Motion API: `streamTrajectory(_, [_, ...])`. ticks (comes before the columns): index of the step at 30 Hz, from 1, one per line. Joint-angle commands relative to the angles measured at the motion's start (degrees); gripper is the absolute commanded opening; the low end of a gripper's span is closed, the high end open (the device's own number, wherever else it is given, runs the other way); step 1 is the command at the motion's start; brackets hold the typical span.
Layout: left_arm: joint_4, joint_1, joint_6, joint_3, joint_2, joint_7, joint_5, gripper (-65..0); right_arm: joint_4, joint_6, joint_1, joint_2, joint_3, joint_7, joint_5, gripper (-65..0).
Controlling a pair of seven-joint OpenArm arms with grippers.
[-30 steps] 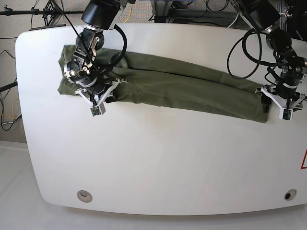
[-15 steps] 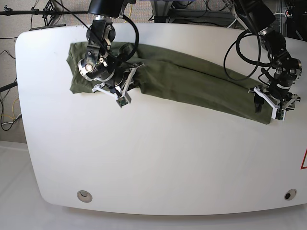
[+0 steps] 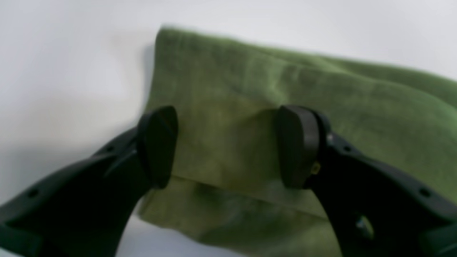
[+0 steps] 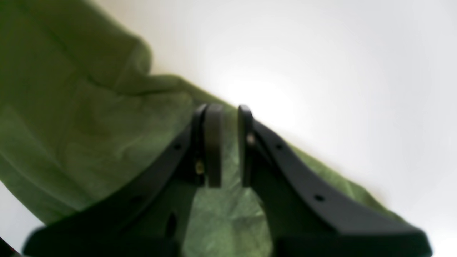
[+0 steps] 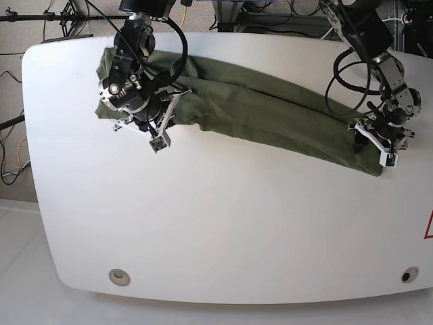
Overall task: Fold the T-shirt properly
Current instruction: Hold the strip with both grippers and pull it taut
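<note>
I see a white bench (image 5: 223, 223) with rounded corners, cables and stands on the floor behind it. The T-shirt (image 5: 270, 115) lies as a long olive band across its far half. My right hand (image 4: 226, 146) is nearly closed over cloth at one end; whether it pinches it I cannot tell. My left hand (image 3: 226, 146) hangs spread wide above the other end. The near half lies bare.
</note>
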Motion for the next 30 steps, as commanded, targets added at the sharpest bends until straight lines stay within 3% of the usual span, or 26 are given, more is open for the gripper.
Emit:
streamTrajectory(1, [2.59,-0.64,-0.21,-0.13,-0.83,-1.05,-0.86,-24.8,1.68,-0.32,0.97,0.19,1.05,1.58,-0.37,-57.2])
streamTrajectory(30, [10.79,3.25,-0.21,-1.27,-1.87,0.84,-1.78,-24.9,-5.87,-0.32,1.44,0.42,1.78,1.60,1.91,-57.0])
